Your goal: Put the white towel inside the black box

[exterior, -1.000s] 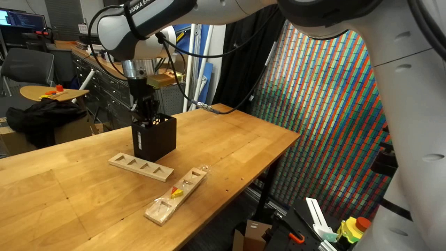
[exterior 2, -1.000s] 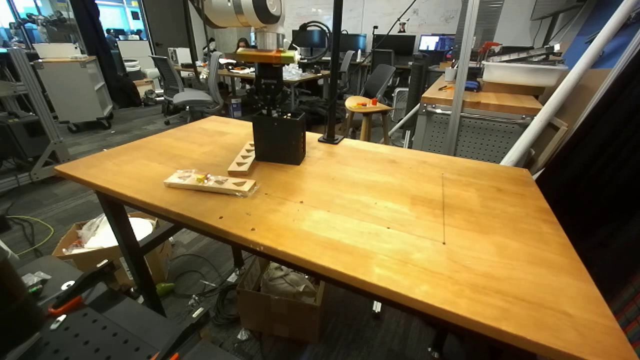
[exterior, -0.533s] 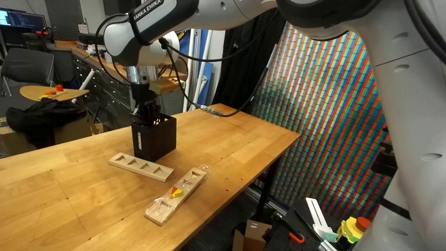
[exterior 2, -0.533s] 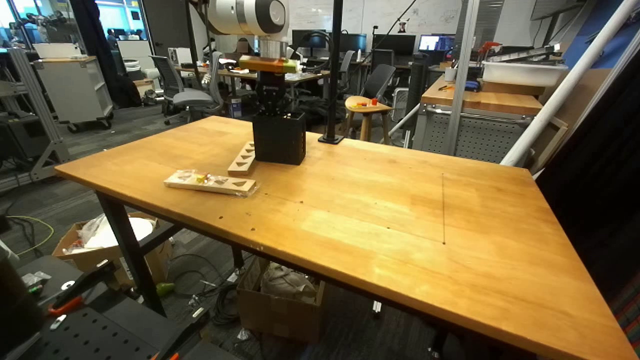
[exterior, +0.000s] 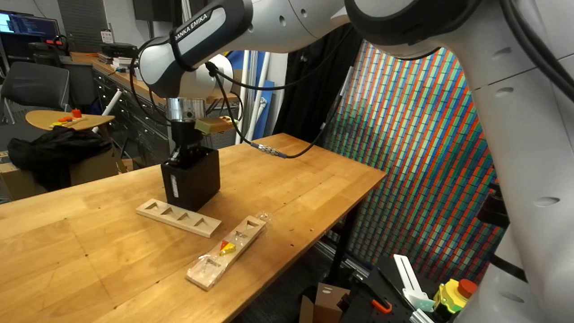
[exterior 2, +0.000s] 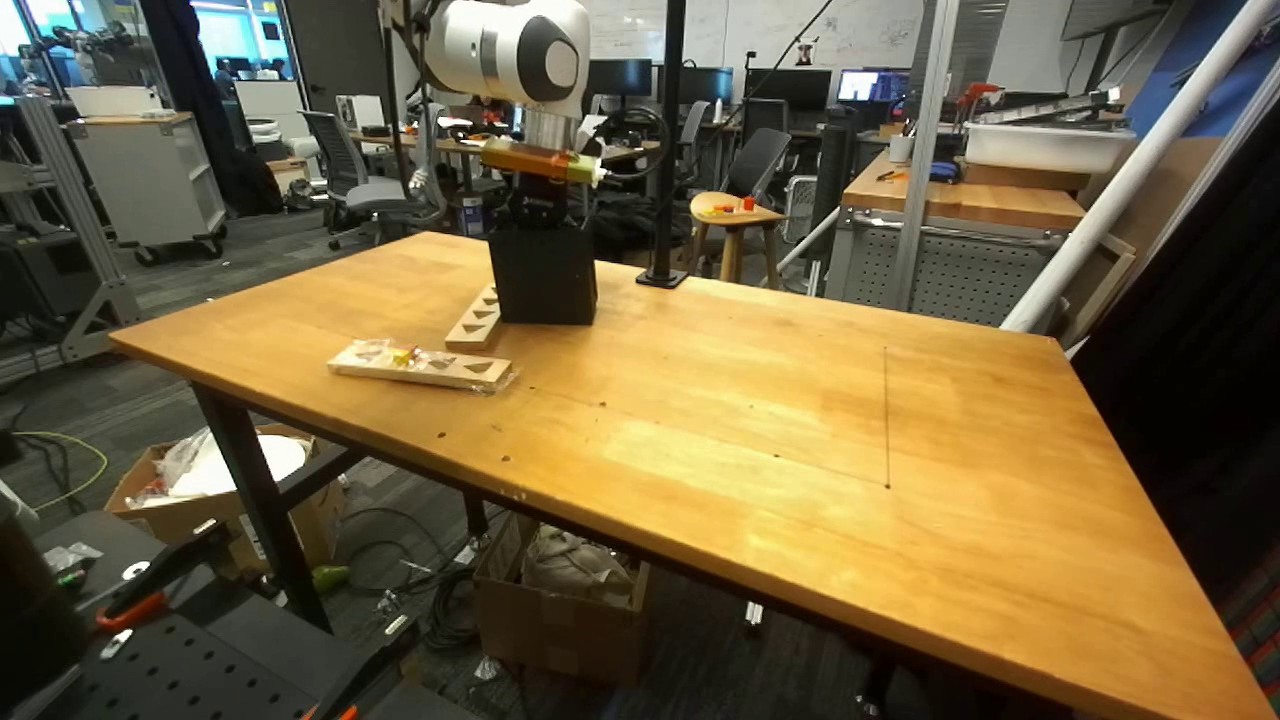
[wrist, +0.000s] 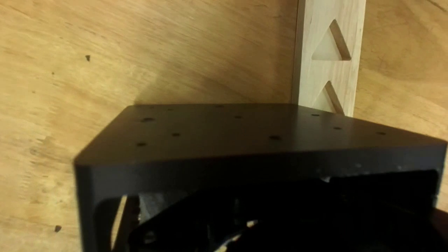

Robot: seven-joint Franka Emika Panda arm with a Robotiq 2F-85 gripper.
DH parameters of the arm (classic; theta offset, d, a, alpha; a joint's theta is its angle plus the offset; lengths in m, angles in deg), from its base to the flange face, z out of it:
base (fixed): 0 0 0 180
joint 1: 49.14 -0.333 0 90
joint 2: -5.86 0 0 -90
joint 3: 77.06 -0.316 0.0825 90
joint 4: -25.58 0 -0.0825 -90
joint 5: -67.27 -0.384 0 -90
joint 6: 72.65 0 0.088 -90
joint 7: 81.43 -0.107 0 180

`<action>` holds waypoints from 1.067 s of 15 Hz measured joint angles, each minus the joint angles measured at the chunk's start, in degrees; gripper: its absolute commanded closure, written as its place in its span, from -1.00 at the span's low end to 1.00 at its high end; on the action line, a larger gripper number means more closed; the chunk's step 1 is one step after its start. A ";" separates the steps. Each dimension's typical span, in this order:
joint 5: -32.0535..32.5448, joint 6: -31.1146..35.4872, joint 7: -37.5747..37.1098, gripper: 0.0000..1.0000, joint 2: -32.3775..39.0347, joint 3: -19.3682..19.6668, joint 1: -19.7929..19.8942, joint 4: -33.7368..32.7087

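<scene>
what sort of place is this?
Probably a robotics lab, maybe part of an office: a robot arm, what looks like an emergency-stop button, and monitors in the background.

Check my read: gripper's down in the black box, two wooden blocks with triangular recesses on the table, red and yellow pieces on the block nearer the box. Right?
Wrong block: the red and yellow pieces sit on the plastic-wrapped block, the one farther from the black box, as an exterior view shows. The rest stands.
</scene>
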 measured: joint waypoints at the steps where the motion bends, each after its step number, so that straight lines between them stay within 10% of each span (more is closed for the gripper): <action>1: -0.76 0.00 0.55 0.98 0.41 -0.22 0.29 0.13; 16: -3.05 0.80 2.21 0.98 -7.59 -0.33 2.07 4.13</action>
